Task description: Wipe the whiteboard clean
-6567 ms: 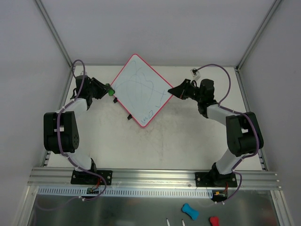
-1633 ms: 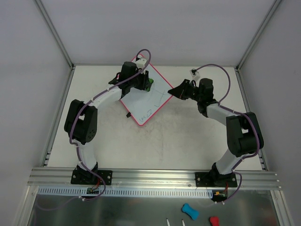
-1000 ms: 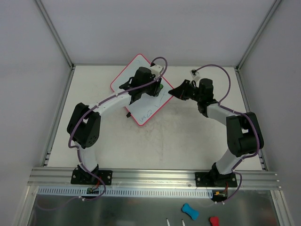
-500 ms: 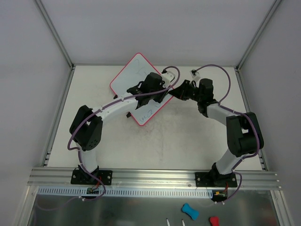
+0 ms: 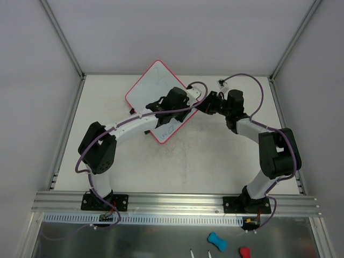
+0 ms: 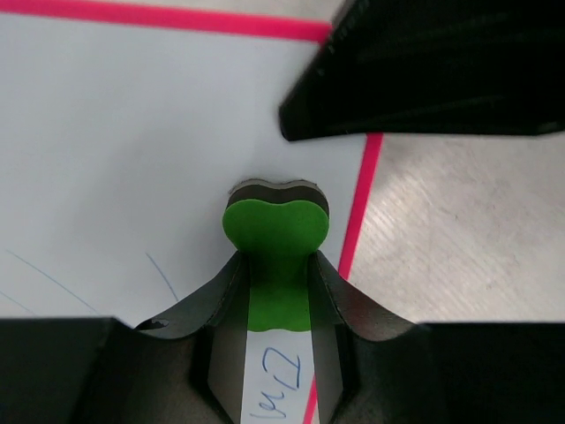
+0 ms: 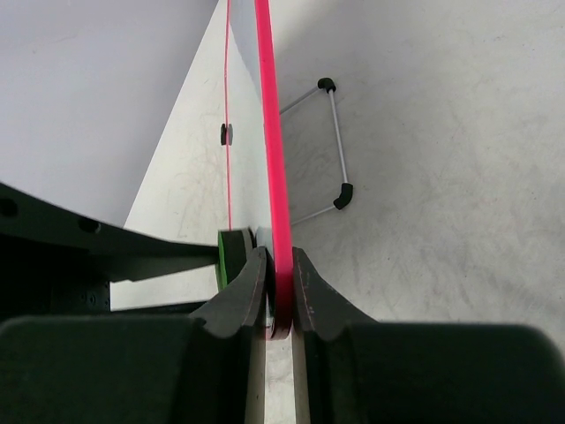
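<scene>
The whiteboard (image 5: 145,91), white with a pink rim, lies turned like a diamond at the back of the table. Blue writing (image 5: 167,130) shows near its front corner. My left gripper (image 5: 188,107) is shut on the green bone-shaped eraser (image 6: 274,256), pressed on the board (image 6: 115,132) near its right corner. Blue marks (image 6: 272,389) show between its fingers. My right gripper (image 5: 200,105) is shut on the board's right corner, pinching the pink rim (image 7: 275,221) edge-on. The eraser (image 7: 231,256) shows just left of my right fingers (image 7: 247,291).
A wire stand (image 7: 335,141) with black end caps sticks out under the board. Metal frame rails (image 5: 64,43) border the table. A blue eraser (image 5: 216,240) and a red one (image 5: 244,252) lie on the metal shelf in front of the arm bases.
My left gripper carried the green eraser from the board's left corner across its surface to the right corner. Most lines are gone from the wiped part. The right arm has not moved.
</scene>
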`<action>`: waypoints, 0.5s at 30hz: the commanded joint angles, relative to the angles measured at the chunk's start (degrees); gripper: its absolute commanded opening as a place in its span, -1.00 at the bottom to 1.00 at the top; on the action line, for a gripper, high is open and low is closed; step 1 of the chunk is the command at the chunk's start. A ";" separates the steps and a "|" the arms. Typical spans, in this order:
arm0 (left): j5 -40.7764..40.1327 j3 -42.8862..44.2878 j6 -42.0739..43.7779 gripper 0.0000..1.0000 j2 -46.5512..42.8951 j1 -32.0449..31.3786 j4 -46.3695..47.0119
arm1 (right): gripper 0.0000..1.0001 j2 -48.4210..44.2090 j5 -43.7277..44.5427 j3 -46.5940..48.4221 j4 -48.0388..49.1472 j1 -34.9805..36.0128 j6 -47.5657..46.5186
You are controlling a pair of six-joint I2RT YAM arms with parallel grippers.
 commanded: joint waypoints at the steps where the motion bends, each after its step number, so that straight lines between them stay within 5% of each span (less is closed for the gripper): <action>1: 2.66 -5.17 1.61 -1.00 3.16 -2.27 -12.16 | -1.00 -1.33 -1.63 1.57 0.78 2.93 -4.34; 15: -1.66 -7.89 -2.51 -1.00 4.92 -0.51 -14.80 | -1.00 -1.24 -1.63 1.57 0.78 3.10 -4.26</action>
